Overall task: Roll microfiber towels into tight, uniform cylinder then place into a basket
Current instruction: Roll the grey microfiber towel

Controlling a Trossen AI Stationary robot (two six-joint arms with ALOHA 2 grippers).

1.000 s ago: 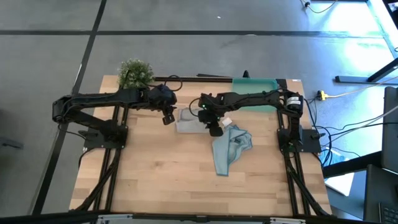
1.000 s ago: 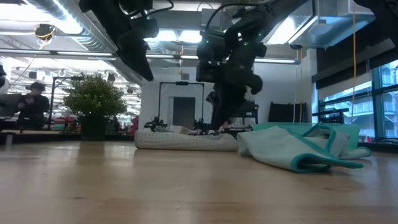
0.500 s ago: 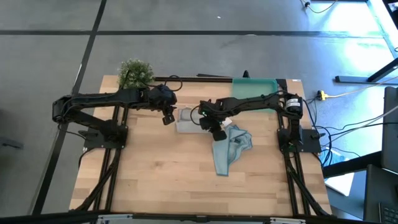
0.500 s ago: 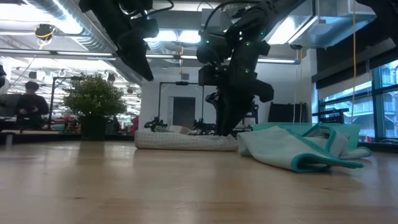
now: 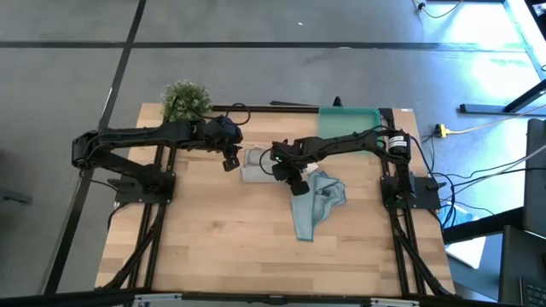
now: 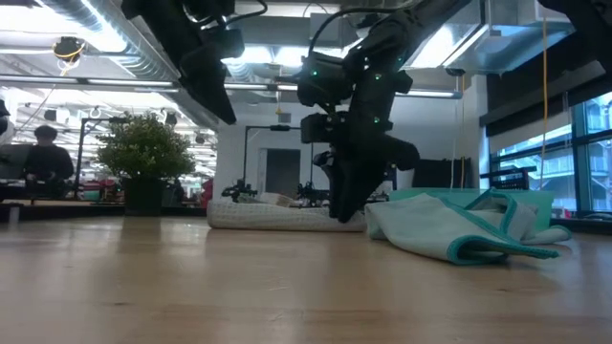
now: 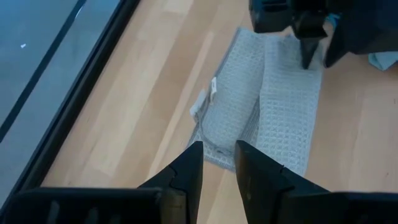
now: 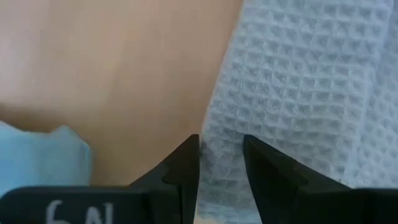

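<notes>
Right end effector (image 5: pixel 298 186) is sitting low over the near edge of the grey-blue towel (image 5: pixel 257 166), fingers (image 8: pixel 186 171) parted by a narrow gap and straddling the waffle-weave hem; not clamped on the cloth as far as the right wrist view shows. Grey-blue towel is lying folded flat mid-bench (image 5: pixel 213 247). Light blue towel (image 5: pixel 314 203) is lying crumpled just beside it, toward the right arm's side. Basket (image 5: pixel 350 121) is resting at the far right corner, well apart from both towels. Left end effector (image 5: pixel 230 160) is hovering just beside the grey-blue towel's other end, fingers (image 7: pixel 189 171) slightly apart, holding nothing.
</notes>
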